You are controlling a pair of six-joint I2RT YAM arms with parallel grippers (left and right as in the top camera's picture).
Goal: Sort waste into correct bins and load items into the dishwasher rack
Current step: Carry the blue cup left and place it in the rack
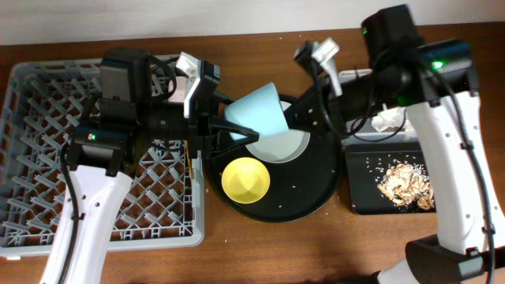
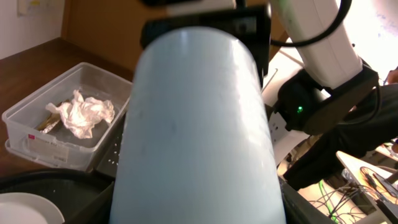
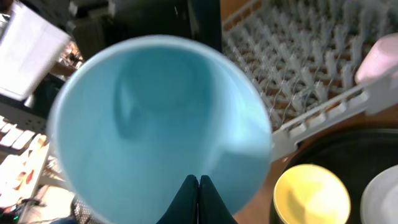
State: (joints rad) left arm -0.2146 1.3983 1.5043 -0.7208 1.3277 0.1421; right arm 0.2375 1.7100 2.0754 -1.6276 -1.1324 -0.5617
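The small blue cup [image 1: 259,110] hangs on its side above the big round black tray [image 1: 316,189]. My left gripper [image 1: 221,122] is shut on its sides; the cup fills the left wrist view [image 2: 196,124]. My right gripper [image 1: 298,118] is shut, and its tips [image 3: 198,180] sit right at the cup's open mouth [image 3: 155,118]. The yellow bowl [image 1: 245,179] and pale plate [image 1: 284,146] lie on the round tray. The grey dishwasher rack [image 1: 47,158] is at the left, with the pink cup [image 3: 379,56] in it. The chopsticks are at the rack's right edge.
The clear tub [image 2: 37,124] holds the white napkin [image 2: 84,112] and the brown wrapper [image 2: 53,118]. The shallow black tray [image 1: 363,189] at the right holds beige food scraps [image 1: 406,185]. Crumbs lie on the round tray. Both arms meet above the table's middle.
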